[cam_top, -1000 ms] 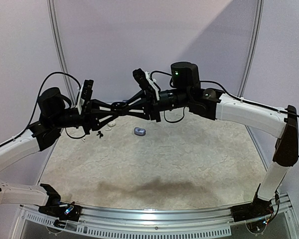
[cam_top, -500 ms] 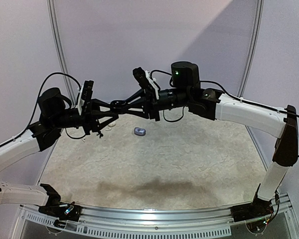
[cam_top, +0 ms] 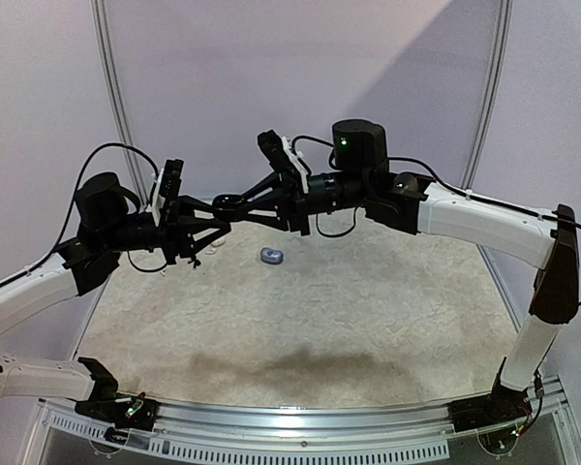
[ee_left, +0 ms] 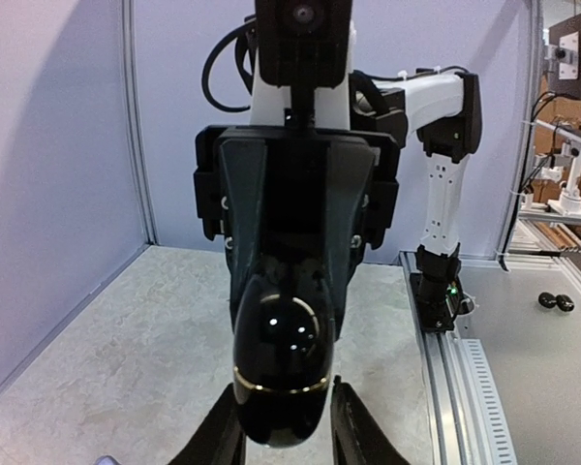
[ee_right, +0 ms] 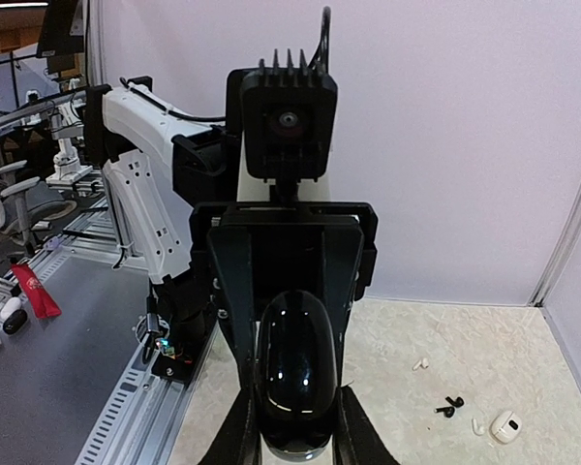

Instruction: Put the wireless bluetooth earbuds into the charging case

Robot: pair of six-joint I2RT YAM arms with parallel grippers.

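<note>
A glossy black charging case (ee_left: pixel 281 358) with a thin gold band hangs in mid-air between both arms, its lid down. My left gripper (ee_left: pixel 283 441) is part open around its near end, one finger on each side. My right gripper (ee_right: pixel 295 441) is shut on the same case (ee_right: pixel 292 378) from the opposite side. In the top view the two grippers meet at the case (cam_top: pixel 230 202), above the back left of the table. Two black earbuds (ee_right: pixel 448 405) and white earbuds (ee_right: pixel 420 365) lie loose on the table below.
A small white case (ee_right: pixel 504 425) rests near another white bud (ee_right: pixel 476 426). A grey-blue case (cam_top: pixel 271 255) lies on the pale mat (cam_top: pixel 320 320) at mid-back. Purple walls close off the back and sides. A metal rail (cam_top: pixel 290 426) runs along the near edge.
The left gripper's fingers shifted a little on the case and the left wrist sank slightly. The right arm and the case stayed almost still.
</note>
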